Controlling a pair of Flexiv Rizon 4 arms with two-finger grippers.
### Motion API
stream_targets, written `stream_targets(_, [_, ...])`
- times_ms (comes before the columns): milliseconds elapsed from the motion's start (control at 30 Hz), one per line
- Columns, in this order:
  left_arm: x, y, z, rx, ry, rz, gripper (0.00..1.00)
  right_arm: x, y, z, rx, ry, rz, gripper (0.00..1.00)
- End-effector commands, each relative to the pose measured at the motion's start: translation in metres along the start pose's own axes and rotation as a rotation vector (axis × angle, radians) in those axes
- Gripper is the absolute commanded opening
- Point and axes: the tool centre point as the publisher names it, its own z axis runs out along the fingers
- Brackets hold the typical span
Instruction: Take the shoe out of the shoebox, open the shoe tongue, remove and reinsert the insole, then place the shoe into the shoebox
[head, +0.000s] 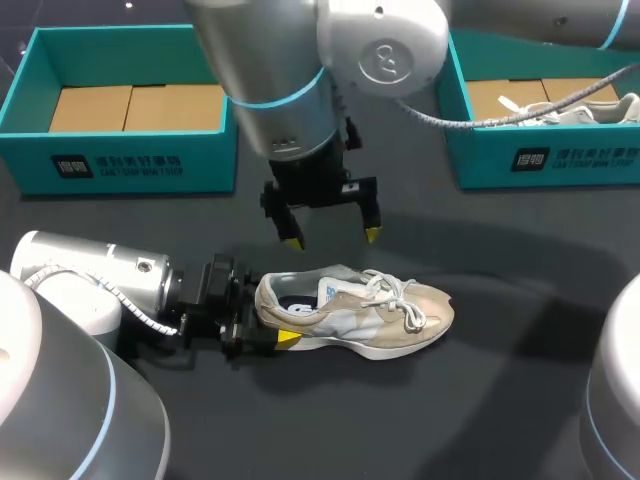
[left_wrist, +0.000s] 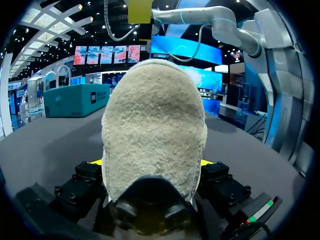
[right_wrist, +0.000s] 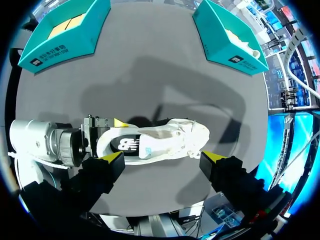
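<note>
A beige and white shoe (head: 360, 312) lies on its sole on the dark table, toe pointing right. My left gripper (head: 262, 328) comes in low from the left and is shut on the shoe's heel, one finger on each side. In the left wrist view the fuzzy heel (left_wrist: 152, 130) fills the space between the left gripper (left_wrist: 152, 162) tips. My right gripper (head: 332, 237) hangs open just above the shoe's collar, touching nothing. Seen from the right wrist view, the shoe (right_wrist: 160, 142) sits below the right gripper (right_wrist: 162, 158), with its dark insole showing in the opening.
A teal shoebox (head: 30, 150) with a bare cardboard floor stands at the back left. A second teal shoebox (head: 470, 150) at the back right holds another pale shoe (head: 570, 108). My left arm's body (head: 90, 285) lies along the table's left side.
</note>
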Motion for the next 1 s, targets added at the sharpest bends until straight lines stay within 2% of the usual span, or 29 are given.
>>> stream_targets(33, [0.000, 0.000, 0.001, -0.002, -0.002, 0.000, 0.00, 0.024, -0.013, 0.005, -0.017, -0.077, 0.059, 1.00])
stream_targets(300, [0.000, 0.000, 0.001, -0.002, -0.002, 0.000, 0.00, 0.032, -0.023, 0.022, -0.025, -0.130, 0.078, 1.00])
stream_targets(700, [0.000, 0.000, 0.001, -0.002, -0.002, 0.000, 0.00, 0.037, -0.026, 0.049, -0.048, -0.136, 0.114, 1.00])
stream_targets(1000, [0.000, 0.000, 0.001, -0.002, -0.002, 0.000, 0.00, 0.032, -0.025, 0.064, -0.054, -0.135, 0.142, 1.00])
